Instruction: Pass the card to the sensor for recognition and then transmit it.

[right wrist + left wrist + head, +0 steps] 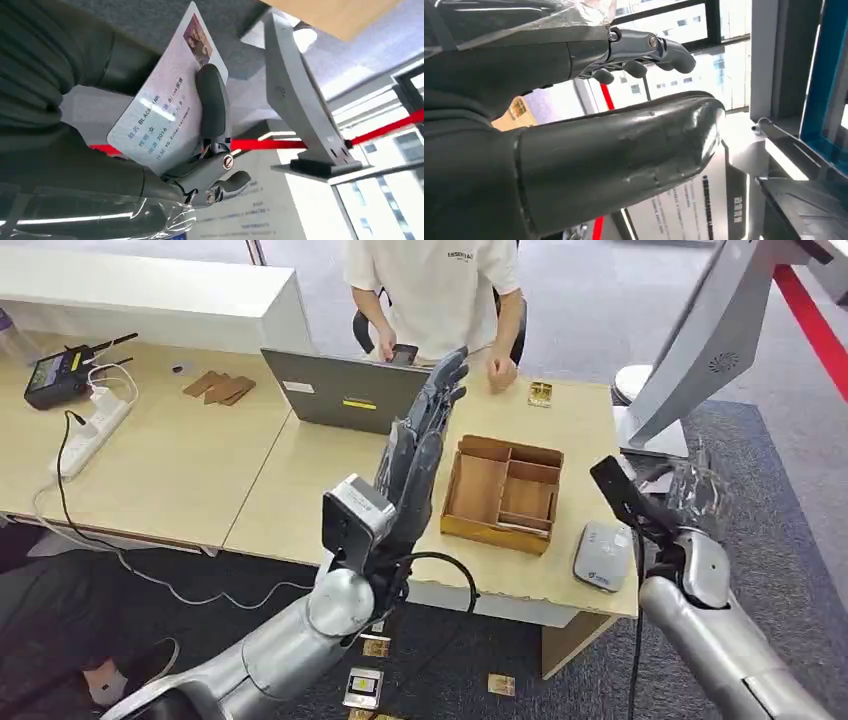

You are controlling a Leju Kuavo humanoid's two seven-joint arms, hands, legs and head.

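Note:
My right hand point(697, 502) hangs off the table's right end, just right of the small grey-white card sensor point(602, 555) lying near the front right corner. In the right wrist view this hand point(210, 150) pinches a pale ID card point(160, 115) with a photo and printed text between the thumb and a finger. My left hand point(420, 445) is raised above the table's middle with its fingers stretched out and apart, holding nothing. The left wrist view shows the same hand point(624, 125), its fingers point(644, 47) straight and bare.
A wooden compartment box point(503, 492) stands left of the sensor, behind it a grey laptop point(345, 390). A person sits at the far side. A tilted grey screen on a stand point(700, 340) rises at the right. Several cards point(364, 687) lie on the floor.

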